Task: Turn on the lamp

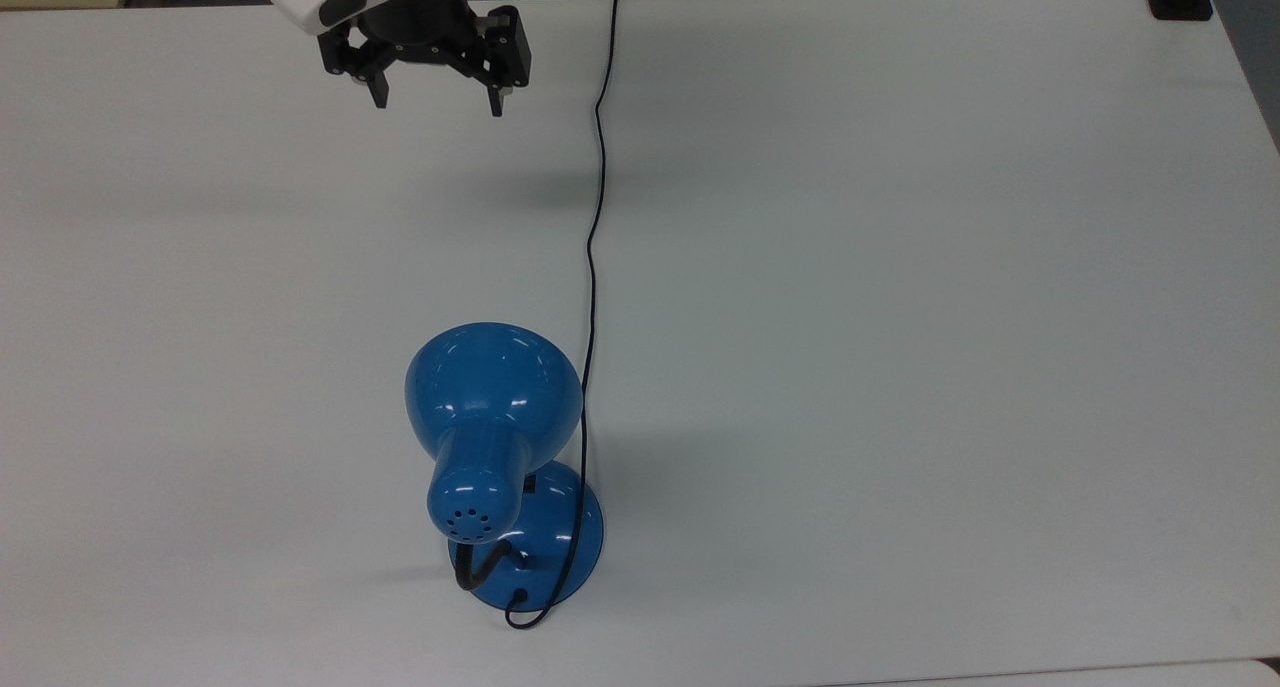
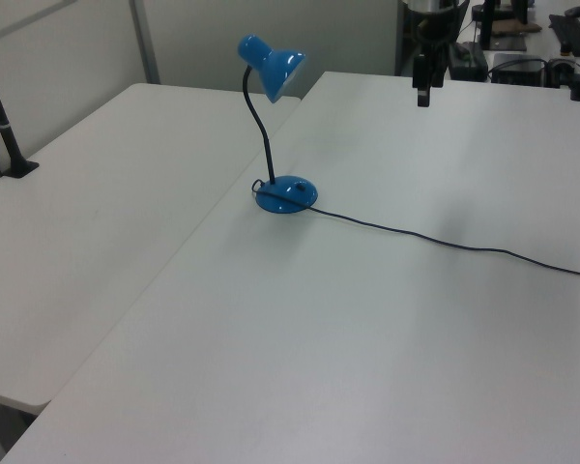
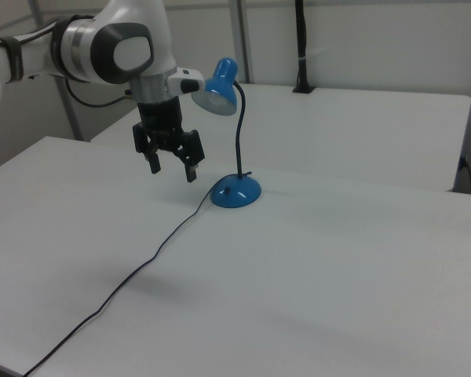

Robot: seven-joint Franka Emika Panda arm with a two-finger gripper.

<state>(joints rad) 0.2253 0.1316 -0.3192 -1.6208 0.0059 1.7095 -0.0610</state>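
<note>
gripper: top-left of the top view, jaws wide, holding nothing
lamp: lower centre, well apart, switch unreached

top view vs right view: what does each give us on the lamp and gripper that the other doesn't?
Top view alone: the vent holes on the back of the shade, and the cord's whole run up the table, passing to the top view's right of the gripper.

Right view alone: the gooseneck's full height, the shade's open mouth, the arm's white links, and the gripper hanging clear above the table.

Both: the blue lamp unlit, fingers open, holding nothing, away from the base.
</note>
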